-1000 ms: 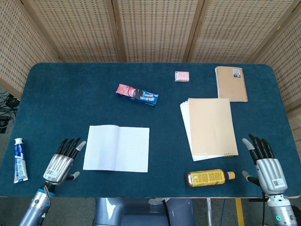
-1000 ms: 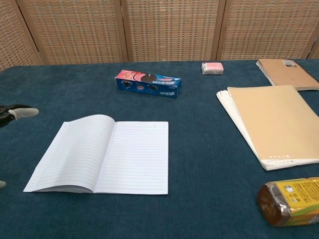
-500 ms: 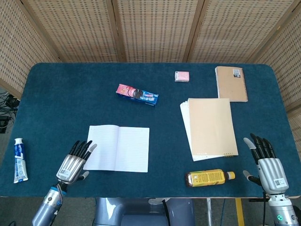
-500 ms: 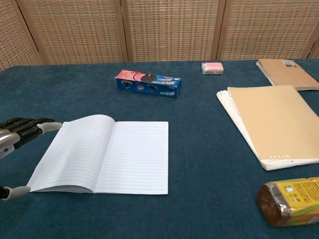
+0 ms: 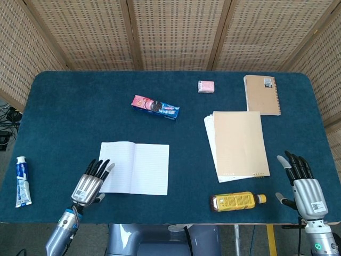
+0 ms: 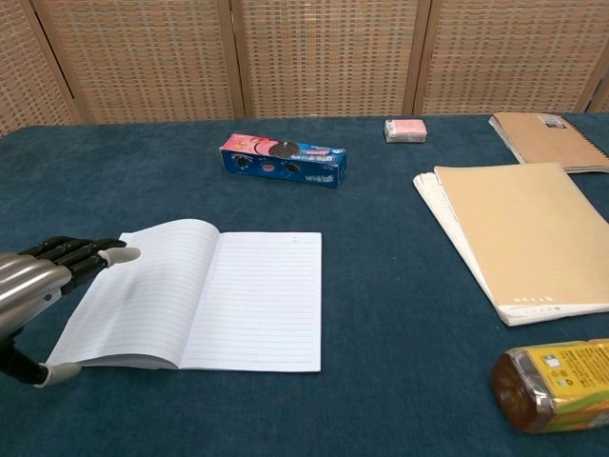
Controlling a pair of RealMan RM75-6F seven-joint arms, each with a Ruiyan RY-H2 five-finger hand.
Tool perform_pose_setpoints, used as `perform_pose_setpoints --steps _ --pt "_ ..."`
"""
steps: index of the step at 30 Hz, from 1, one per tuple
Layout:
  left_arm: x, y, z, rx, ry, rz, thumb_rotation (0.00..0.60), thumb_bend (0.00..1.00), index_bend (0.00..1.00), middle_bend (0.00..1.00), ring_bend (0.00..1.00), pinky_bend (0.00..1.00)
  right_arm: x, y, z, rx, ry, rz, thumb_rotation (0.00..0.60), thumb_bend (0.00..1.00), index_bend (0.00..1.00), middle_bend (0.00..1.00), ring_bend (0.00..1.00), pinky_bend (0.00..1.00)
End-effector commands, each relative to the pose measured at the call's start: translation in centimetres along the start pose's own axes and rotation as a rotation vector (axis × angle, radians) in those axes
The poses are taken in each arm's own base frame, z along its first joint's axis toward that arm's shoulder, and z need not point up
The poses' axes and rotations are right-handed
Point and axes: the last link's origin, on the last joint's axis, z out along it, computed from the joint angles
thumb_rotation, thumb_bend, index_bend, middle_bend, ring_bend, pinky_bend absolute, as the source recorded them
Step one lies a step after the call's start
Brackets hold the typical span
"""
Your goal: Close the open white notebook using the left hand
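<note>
Head view: left hand (image 5: 91,182) now over the notebook's (image 5: 136,168) left page corner, having slid in from well left of it over the last second; fingers apart, holding nothing. Means, probably, approach still under way and lift of the left page next (closing itself not yet begun). Notebook lying open and flat near the front edge, left of centre, spine running front to back, long axis of the spread running left to right. Right hand (image 5: 301,181) parked at the front right corner, unmoved, fingers spread and empty.

Chest view: left hand (image 6: 43,281) at the left margin, fingertips (image 6: 122,254) just reaching the left page's outer edge, thumb low beside the near corner; a second ago barely in frame. Notebook (image 6: 224,295) unchanged, left page slightly bowed upward by the spine. Right hand out of frame.
</note>
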Motion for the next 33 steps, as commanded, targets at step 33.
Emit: perform_pose_setpoints --steps 33 --pt "-1.3 1.1 1.3 -0.016 0.005 0.092 0.600 0.48 0.00 0.00 0.00 0.00 0.3 -0.5 -0.2 0.023 0.014 0.048 0.600 0.12 0.00 0.00 0.00 0.00"
